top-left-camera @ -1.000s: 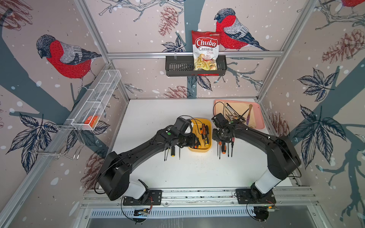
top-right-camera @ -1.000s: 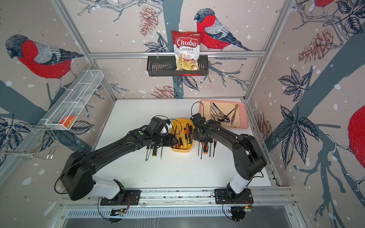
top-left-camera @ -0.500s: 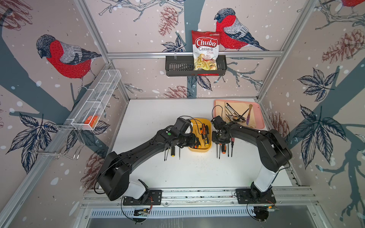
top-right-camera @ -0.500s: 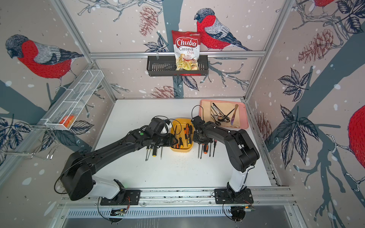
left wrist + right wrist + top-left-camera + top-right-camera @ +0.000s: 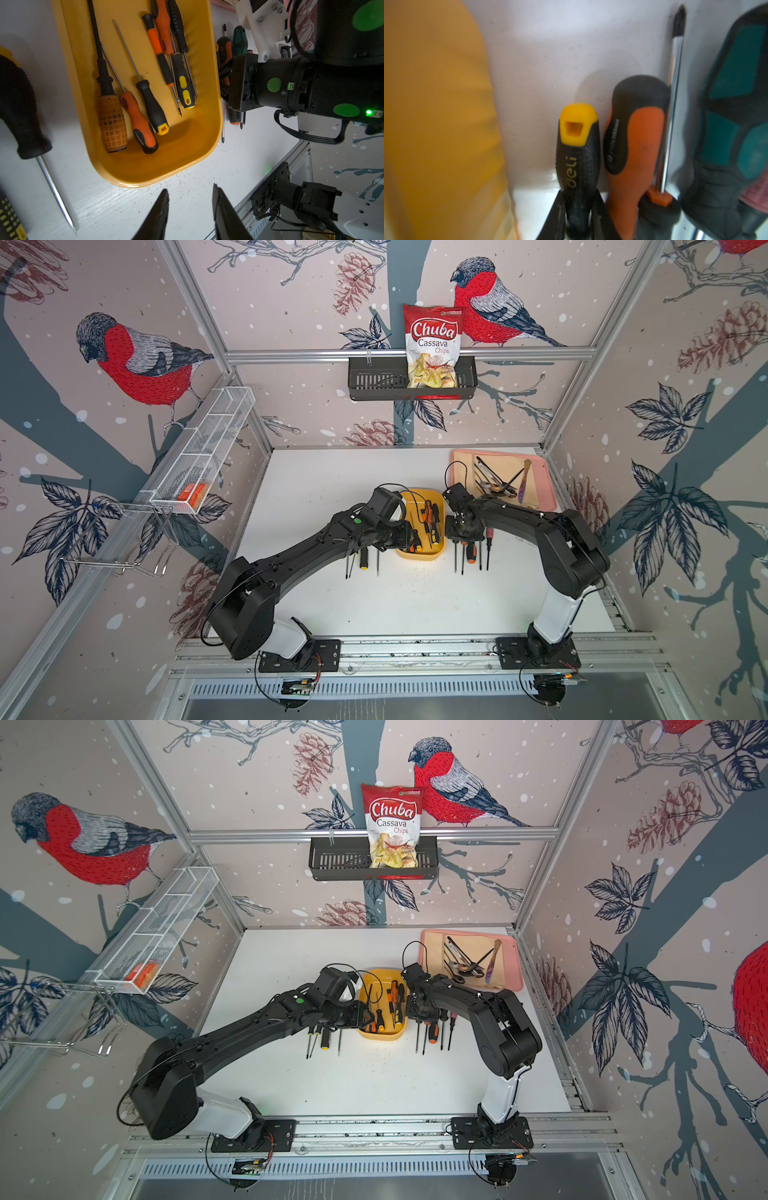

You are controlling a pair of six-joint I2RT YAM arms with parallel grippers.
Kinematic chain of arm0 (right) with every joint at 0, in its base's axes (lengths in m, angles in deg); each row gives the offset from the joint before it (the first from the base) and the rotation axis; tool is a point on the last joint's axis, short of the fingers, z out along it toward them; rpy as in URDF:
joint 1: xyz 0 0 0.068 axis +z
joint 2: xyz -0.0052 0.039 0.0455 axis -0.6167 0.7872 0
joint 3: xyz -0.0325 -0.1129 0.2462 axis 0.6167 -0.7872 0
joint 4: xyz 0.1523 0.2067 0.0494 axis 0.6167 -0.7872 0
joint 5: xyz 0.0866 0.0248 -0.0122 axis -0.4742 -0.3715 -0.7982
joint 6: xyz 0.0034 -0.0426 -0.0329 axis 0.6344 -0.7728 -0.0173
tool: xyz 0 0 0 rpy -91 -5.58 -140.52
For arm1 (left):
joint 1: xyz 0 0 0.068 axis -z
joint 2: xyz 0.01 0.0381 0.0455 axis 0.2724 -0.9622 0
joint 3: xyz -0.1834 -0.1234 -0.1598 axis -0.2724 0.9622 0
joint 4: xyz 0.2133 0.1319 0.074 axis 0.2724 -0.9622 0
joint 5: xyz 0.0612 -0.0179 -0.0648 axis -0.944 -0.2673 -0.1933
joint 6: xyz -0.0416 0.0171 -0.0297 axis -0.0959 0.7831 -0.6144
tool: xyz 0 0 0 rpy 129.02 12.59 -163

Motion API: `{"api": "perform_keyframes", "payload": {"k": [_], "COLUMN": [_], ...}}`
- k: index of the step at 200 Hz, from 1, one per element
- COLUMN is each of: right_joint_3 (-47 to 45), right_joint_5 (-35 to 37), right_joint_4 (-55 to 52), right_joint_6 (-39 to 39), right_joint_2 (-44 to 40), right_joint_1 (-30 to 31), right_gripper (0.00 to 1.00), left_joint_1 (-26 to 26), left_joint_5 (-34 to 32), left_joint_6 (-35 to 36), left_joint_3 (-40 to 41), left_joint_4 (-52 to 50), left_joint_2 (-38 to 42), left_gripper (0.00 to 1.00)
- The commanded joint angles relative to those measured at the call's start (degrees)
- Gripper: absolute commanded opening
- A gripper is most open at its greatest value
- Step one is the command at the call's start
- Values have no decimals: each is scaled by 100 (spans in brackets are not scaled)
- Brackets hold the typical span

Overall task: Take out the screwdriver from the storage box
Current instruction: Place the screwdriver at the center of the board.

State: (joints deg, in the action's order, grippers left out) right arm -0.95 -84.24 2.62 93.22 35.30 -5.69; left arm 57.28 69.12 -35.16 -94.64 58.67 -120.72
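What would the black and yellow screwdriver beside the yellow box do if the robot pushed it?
The black and yellow screwdriver would probably roll a little, since its handle looks round. The orange screwdriver close beside it would likely stop it rolling that way. Its bumpy, rubbery-looking grip probably isn't slippery.

Both top views look steeply down from high above the front edge toward the back wall, sharing the whole white surface (image 5: 415, 605) and the storage box (image 5: 419, 554). The left wrist camera looks past the left tool (image 5: 190, 188) onto that box from near. The right wrist camera sits very close behind the right tool (image 5: 578, 195), filled by a black-and-yellow screwdriver (image 5: 577, 149) and the box's blurred wall.
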Motion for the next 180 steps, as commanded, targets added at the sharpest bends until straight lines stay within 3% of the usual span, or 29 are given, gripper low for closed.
{"api": "perform_keyframes", "payload": {"k": [1,130,180], "right_joint_3": [99,132,-195], "right_joint_5": [24,89,-440], "right_joint_4": [-178,-576,-284], "right_joint_6": [30,-141,-401], "right_joint_2": [-91,-1174,-1957], "right_joint_1": [15,-11,-21], "right_gripper": [24,27,26], "left_joint_1": [13,12,28], "left_joint_5": [-57,-359,-638], "left_joint_6": [102,-66,-302], "left_joint_3": [-82,-637,-1031], "left_joint_4": [-22,-222,-511], "left_joint_2": [-27,-593,-1086], "left_gripper": [38,38,38]}}
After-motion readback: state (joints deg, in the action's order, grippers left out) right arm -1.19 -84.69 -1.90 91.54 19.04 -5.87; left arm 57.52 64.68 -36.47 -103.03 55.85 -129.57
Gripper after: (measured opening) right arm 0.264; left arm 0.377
